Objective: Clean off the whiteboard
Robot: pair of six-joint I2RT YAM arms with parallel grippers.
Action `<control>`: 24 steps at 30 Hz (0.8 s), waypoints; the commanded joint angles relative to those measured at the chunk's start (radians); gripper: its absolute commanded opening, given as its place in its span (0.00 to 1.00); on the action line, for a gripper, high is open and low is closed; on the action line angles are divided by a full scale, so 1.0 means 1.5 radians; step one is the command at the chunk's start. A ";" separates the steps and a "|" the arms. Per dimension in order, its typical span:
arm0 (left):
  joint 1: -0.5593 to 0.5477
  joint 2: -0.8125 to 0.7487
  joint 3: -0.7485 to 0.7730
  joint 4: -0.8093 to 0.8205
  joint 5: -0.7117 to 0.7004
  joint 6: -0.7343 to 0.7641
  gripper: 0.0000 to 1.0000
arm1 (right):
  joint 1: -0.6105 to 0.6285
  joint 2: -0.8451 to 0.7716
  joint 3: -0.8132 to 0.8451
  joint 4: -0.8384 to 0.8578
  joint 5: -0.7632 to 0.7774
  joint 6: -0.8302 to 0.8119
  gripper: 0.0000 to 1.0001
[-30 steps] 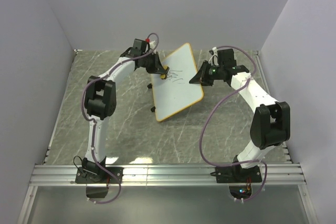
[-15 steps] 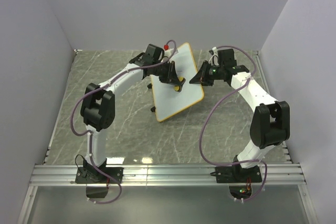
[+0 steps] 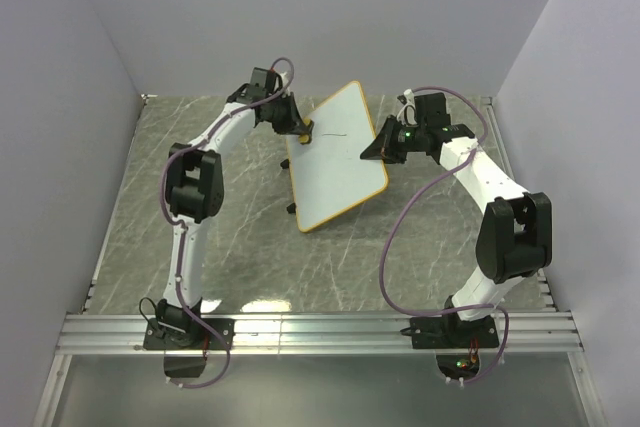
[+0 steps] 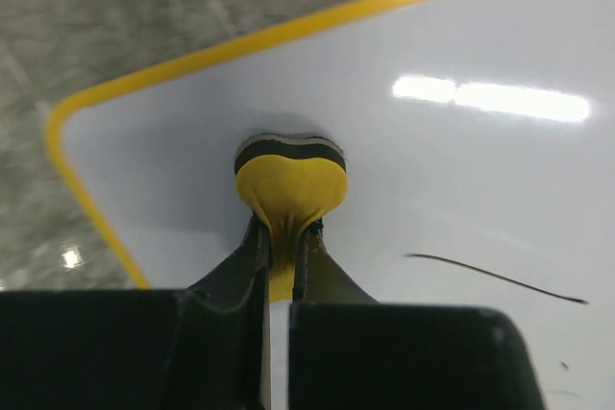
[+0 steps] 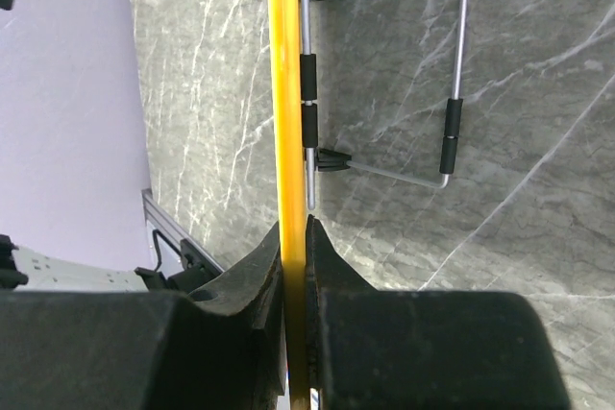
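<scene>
The whiteboard (image 3: pixel 335 162) stood tilted in the middle of the bench (image 3: pixel 230 237), between the two arms, with its long axis running from the near-left toward the far wall. The right fingers (image 5: pixel 252 280) were clamped shut on its orange-yellow right edge, apparently to steady it. The left fingers (image 4: pixel 240 266) were pinched closed on the waist of a small yellow eraser (image 4: pixel 291 187), whose dark pad appeared to be pressed against the white face close to a rounded corner on the board's left side. One thin black stroke (image 4: pixel 495 277) was the only clear mark on the surface. It lay to the right of the eraser, toward the board's middle, so the next wipe would probably have to sweep across the short axis toward the right arm. The overhead view gave the layout and showed the stroke only faintly, while the left wrist view showed it sharply, along with the pad's contact. Only the right wrist view showed the wire stand (image 5: pixel 452 74) behind the board, which it saw edge-on.
</scene>
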 commanded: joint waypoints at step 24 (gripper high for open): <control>-0.208 -0.213 -0.189 0.007 0.104 0.086 0.00 | 0.034 0.057 0.011 -0.083 -0.015 -0.031 0.00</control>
